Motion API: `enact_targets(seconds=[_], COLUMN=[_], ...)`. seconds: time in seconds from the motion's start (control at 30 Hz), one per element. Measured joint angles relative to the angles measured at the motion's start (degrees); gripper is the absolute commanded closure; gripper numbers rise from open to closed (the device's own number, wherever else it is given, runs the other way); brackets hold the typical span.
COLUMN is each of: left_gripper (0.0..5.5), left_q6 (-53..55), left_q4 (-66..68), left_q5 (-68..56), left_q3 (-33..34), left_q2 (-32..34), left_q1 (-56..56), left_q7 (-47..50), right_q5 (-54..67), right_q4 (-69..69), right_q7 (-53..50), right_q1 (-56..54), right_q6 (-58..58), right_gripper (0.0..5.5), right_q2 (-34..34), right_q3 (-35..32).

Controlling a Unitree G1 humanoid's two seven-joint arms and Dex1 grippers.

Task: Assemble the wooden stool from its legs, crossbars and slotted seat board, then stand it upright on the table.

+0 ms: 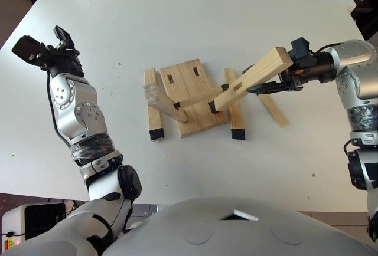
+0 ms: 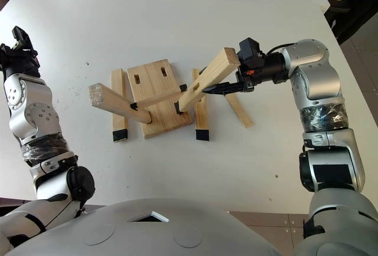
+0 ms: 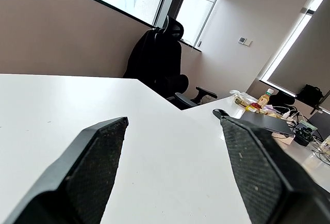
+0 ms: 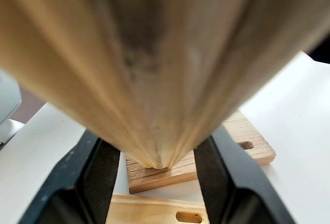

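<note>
Wooden leg clamped in right gripper, tilted, likely to seat its foot into slotted seat board; left gripper spread wide, moving slowly, clear.

The seat board is pale bare wood, matt, its grain plain to see. The leg up in the right gripper is the same light timber, planed smooth, with a black matt cap at its foot. The table is white and smooth with a soft sheen. The left gripper has pads of black, finely grained, dull material.
</note>
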Motion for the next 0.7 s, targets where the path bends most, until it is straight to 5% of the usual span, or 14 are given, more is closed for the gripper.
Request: enact_targets(seconds=[0.7], left_gripper=[2.16], left_q6=[-0.2], left_q4=[-5.1], left_q5=[-1.1], left_q3=[-2.1], left_q2=[-4.1], left_q1=[4.3], left_q7=[-0.5], right_q5=[1.6], right_q4=[14.9], right_q7=[0.9], right_q1=[-15.7], right_q6=[-2.9], right_gripper=[3.46], right_q2=[0.2], right_q3=[14.9])
